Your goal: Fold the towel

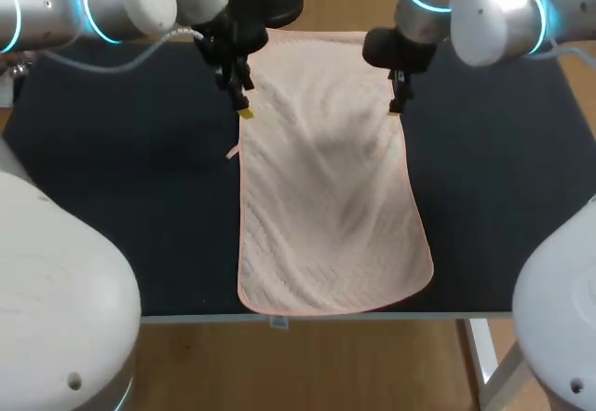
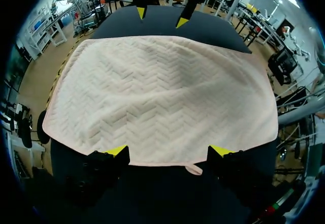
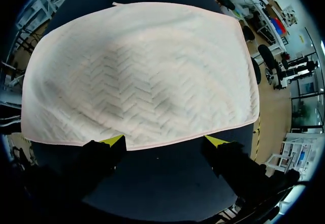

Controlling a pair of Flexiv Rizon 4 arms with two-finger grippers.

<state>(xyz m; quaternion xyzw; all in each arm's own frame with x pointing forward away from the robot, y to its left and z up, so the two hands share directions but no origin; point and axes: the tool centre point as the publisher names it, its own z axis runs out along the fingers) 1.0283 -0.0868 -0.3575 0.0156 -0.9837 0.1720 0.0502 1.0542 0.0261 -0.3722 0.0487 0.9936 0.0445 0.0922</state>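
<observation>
The towel [image 1: 326, 178] is lying flat and unfolded along the middle of the table [image 1: 121, 169], its near end reaching the table's front edge. The left gripper [image 1: 244, 111] is hanging at the towel's left long edge, toward the far end. Its fingers are standing wide apart and holding nothing, with both tips sitting over that hem. The right gripper [image 1: 395, 108] is hanging opposite, at the towel's right long edge. It is likewise spread wide and empty, its tips straddling a stretch of hem. No tip is pressing on the cloth. A small loop [image 2: 193, 169] is sticking out from the left hem, just beside one left finger. Risks, as judged from this position: the fingers are sitting at the very edge, so a shallow bite is likely to let the hem slip out on lifting. If the two arms are rising unevenly, the fold is likely to land skewed. The loop may be catching a finger and dragging the cloth sideways. The near end, being at the table's front edge, may be sliding off if the towel is pulled that way (no fold is showing yet). No containers are appearing on the table beside the towel.
</observation>
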